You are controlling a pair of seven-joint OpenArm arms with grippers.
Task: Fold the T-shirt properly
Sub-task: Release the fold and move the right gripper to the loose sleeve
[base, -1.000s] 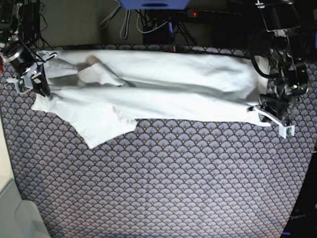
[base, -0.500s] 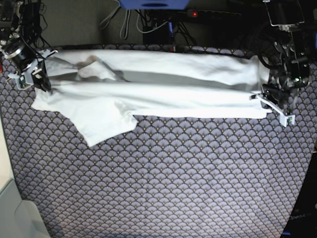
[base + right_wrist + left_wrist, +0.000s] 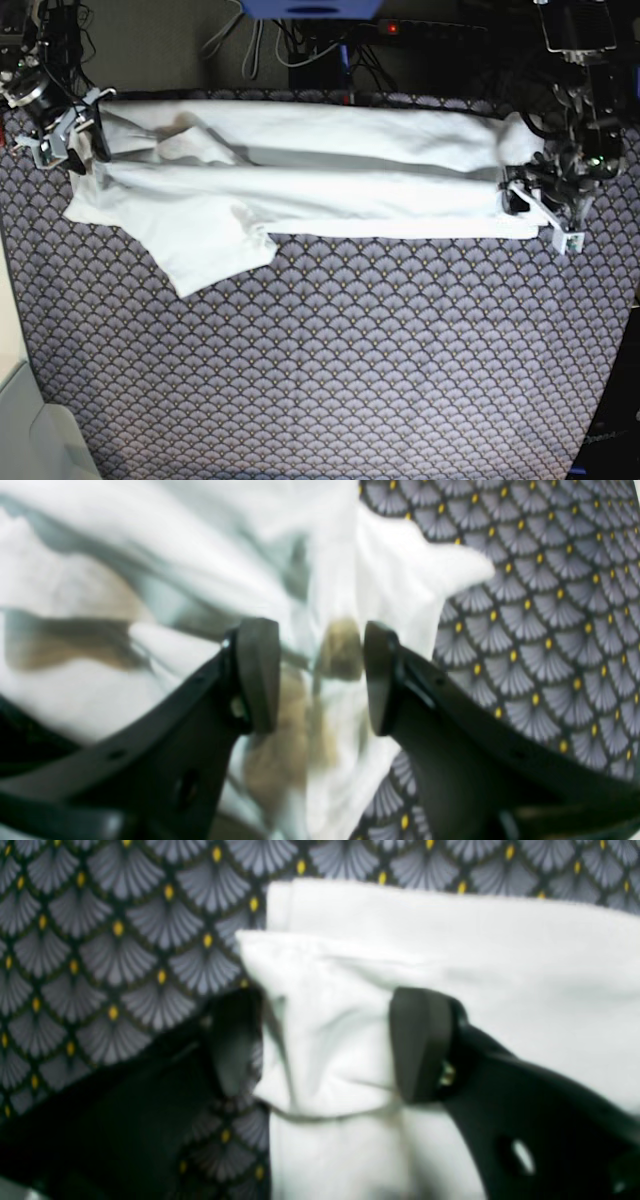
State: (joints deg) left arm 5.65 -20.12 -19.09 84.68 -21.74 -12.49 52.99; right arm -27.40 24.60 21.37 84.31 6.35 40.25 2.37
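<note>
The white T-shirt (image 3: pixel 300 185) lies folded into a long band across the far part of the table, with one sleeve (image 3: pixel 205 255) sticking out toward the front at the left. My left gripper (image 3: pixel 535 212) sits at the band's right end. In the left wrist view the left gripper (image 3: pixel 327 1045) is open, a corner fold of the T-shirt (image 3: pixel 450 940) lying loose between its fingers (image 3: pixel 420 1040). My right gripper (image 3: pixel 65 145) is at the band's left end. In the right wrist view the right gripper (image 3: pixel 320 675) is open over bunched, blurred cloth (image 3: pixel 150 540).
A fan-patterned cloth (image 3: pixel 350 360) covers the table. Cables and a power strip (image 3: pixel 400 30) run behind the far edge, near a blue object (image 3: pixel 310 8). A pale bin (image 3: pixel 30 430) stands at the front left corner.
Both grippers have opened and let go of the T-shirt's ends. The band now lies flatter and straighter. The right gripper has moved a little toward the far edge.
</note>
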